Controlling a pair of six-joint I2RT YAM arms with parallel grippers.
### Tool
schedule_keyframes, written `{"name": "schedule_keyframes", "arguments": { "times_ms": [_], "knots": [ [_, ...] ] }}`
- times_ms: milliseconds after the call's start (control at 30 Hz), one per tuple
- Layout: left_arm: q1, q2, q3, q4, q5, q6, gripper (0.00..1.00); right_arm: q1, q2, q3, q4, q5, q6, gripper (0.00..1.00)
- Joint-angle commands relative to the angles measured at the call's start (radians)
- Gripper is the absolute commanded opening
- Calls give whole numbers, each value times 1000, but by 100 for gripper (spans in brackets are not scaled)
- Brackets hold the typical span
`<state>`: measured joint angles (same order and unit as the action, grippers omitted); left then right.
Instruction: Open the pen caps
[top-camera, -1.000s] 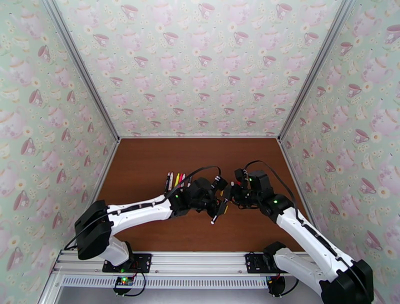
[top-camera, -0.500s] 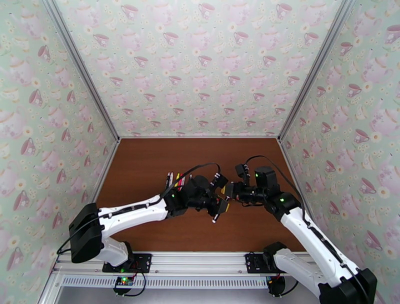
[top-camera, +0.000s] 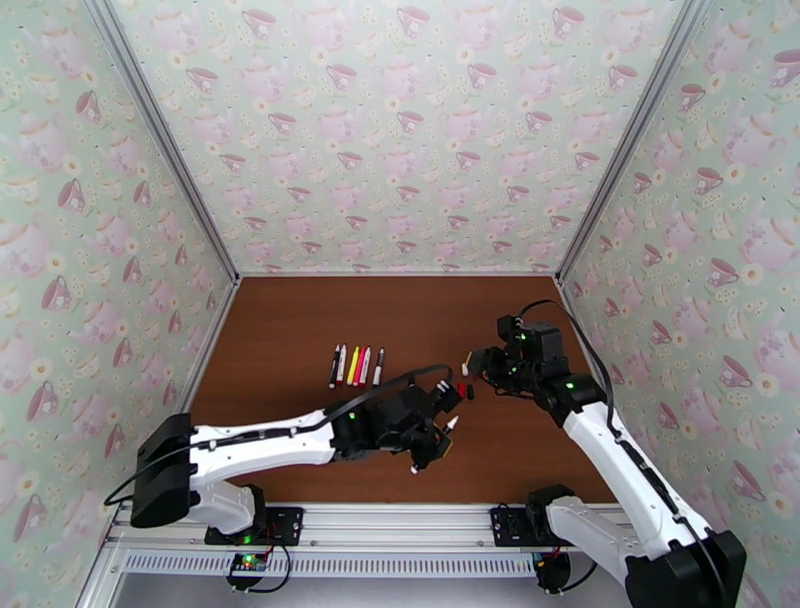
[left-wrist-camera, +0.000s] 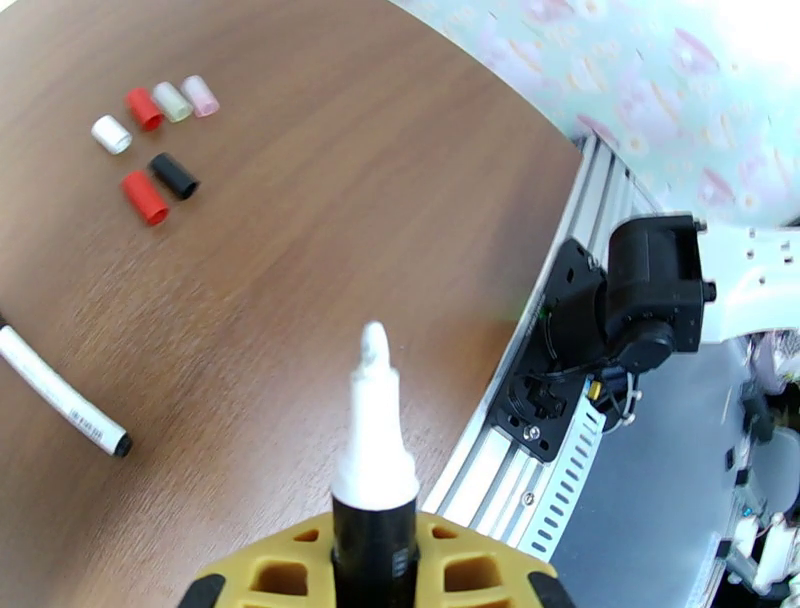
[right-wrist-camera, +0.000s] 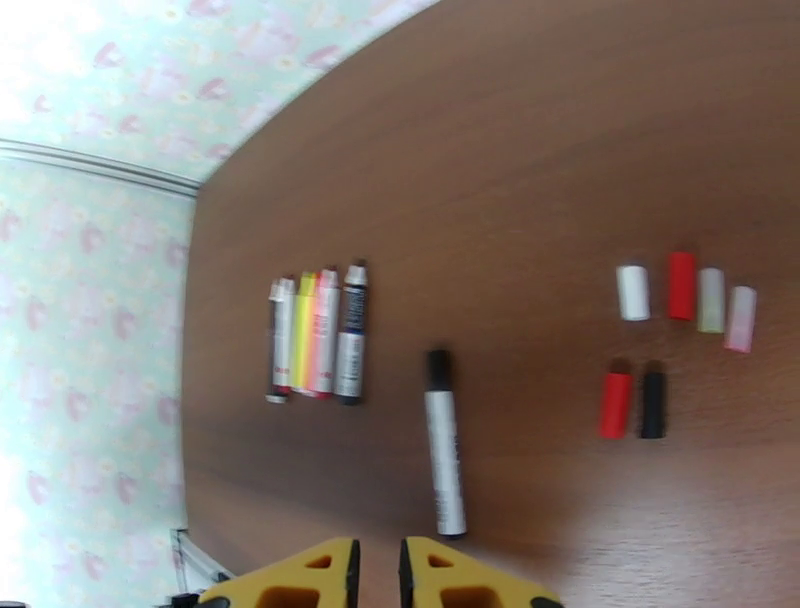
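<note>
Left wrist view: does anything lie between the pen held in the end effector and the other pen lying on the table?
Nothing visible does. Bare table separates the held pen from the lying pen; the six loose caps sit farther off.

A brown wood-grain worktop (top-camera: 300, 330) lies boxed in on three sides by walls (top-camera: 400, 130) papered pale green with pink teacups, teapots and small flowers. Grey metal posts (top-camera: 160, 140) run up the two back corners where the walls meet. Along the near edge sits a silver slotted rail (top-camera: 400, 538), and just below it a white perforated strip (top-camera: 400, 565).
</note>
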<state>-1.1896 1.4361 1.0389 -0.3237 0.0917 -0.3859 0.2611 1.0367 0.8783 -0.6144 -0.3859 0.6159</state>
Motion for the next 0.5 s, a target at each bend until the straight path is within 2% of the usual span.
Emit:
{"name": "schedule_keyframes", "arguments": {
  "times_ms": [0,167,467],
  "knots": [
    [34,-87,-34,100,39,-59,1,-7,38,15,-120,116,-102,8],
    [97,-170,-135,196,60,-128,5,-8,122,15,-159,261,-164,8],
    [148,-238,-174,166,21,-161,6,-17,362,60,-131,322,-226,10]
  ]
}}
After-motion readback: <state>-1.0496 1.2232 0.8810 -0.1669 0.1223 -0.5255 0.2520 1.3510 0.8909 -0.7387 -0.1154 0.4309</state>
